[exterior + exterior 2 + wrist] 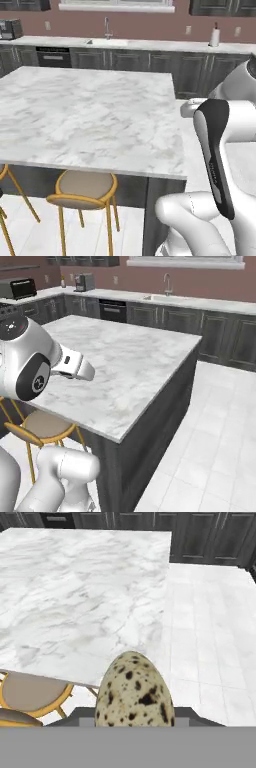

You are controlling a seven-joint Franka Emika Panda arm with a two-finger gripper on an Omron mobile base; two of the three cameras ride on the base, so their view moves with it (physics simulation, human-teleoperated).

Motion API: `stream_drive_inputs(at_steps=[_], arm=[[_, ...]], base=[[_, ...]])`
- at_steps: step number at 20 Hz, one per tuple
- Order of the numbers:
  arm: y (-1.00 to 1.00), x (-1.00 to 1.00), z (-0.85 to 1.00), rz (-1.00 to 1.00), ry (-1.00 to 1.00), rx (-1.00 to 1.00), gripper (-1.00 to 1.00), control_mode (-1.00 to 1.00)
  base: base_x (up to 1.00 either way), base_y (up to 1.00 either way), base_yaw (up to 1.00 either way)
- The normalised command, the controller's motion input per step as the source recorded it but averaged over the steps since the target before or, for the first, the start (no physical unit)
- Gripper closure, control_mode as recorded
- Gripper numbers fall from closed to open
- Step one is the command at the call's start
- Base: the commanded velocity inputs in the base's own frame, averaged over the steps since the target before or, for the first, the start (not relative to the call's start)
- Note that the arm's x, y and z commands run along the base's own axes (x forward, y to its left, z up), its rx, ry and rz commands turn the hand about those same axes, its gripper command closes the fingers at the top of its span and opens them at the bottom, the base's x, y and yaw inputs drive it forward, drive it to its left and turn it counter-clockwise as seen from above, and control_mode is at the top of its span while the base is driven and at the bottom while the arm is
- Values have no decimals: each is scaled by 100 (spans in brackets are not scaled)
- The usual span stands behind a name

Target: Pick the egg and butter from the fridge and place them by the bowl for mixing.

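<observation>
Egg in hand, carrying it across the kitchen toward the mixing spot.

On the left of the hand view lie the marble island top (75, 597) and a yellow-legged stool (30, 694) below its edge; in the middle the speckled egg (134, 692) sits close to the camera, and we judge the gripper (134, 719) to be closed narrowly on it, though the fingertips are hidden behind the shell. To the right is white tiled floor (210, 637). Neither bowl nor butter is anywhere we can see. For this carry we should hold the grip steady, move smoothly with no sharp swings, keep the egg above the counter's edge, and let go only once it rests beside the bowl.
</observation>
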Motion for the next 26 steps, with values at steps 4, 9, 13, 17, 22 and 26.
stream_drive_inputs(at_steps=[4,9,13,17,22,26], arm=[[0,0,0,0,0,0,100,100],[0,0,0,0,0,0,100,100],[0,0,0,0,0,0,100,100],[0,0,0,0,0,0,100,100],[0,0,0,0,0,0,100,100],[0,0,0,0,0,0,100,100]], base=[[-5,25,100],[0,26,99],[0,28,97],[13,46,84],[86,90,42],[100,88,21]])
